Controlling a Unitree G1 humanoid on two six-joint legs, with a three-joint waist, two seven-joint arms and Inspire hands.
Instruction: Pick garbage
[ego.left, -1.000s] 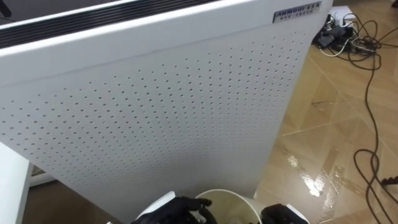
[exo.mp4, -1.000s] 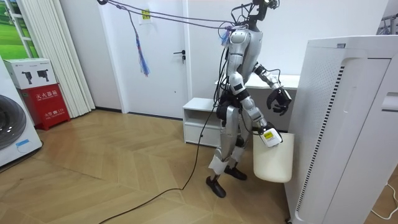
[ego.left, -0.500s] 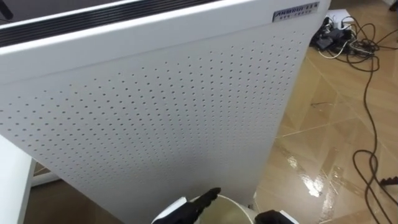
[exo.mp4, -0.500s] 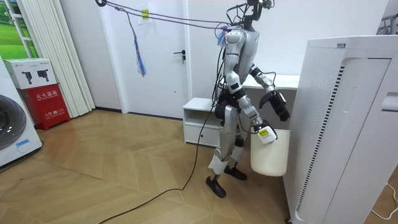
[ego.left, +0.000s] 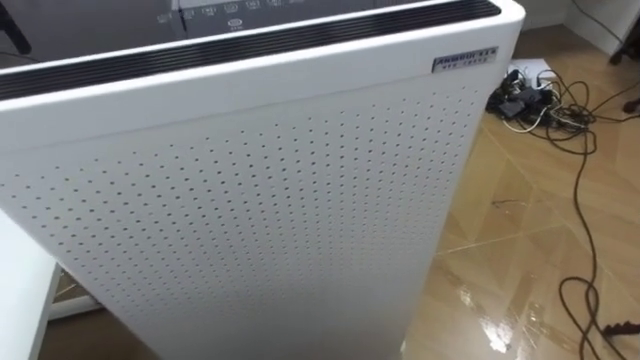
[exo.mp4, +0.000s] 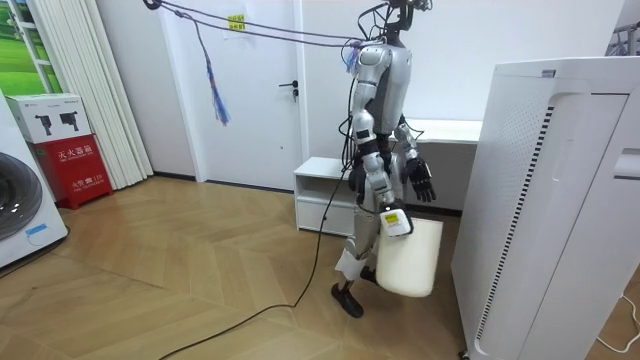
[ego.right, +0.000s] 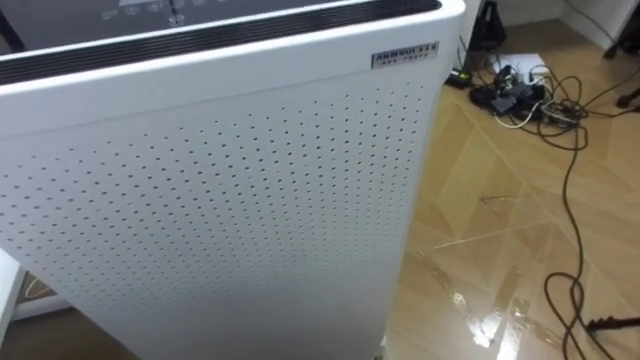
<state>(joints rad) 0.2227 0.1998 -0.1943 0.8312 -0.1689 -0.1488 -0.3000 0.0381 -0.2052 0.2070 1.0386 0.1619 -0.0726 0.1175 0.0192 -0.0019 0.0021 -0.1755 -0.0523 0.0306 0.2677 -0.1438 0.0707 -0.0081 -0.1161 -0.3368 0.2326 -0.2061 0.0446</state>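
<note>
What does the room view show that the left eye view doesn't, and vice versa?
Room view: right hand carrying the white bin by its rim, left hand open, door, washing machine. Left eye view: cable tangle on the floor. Both: the white perforated appliance and wood floor.

A tall white perforated appliance (ego.left: 250, 200) stands on a glossy wooden floor (ego.left: 520, 230), a tangle of dark cables (ego.left: 535, 90) lying beyond its corner. A red box (exo.mp4: 75, 165) stands near a white door (exo.mp4: 250, 90).
</note>
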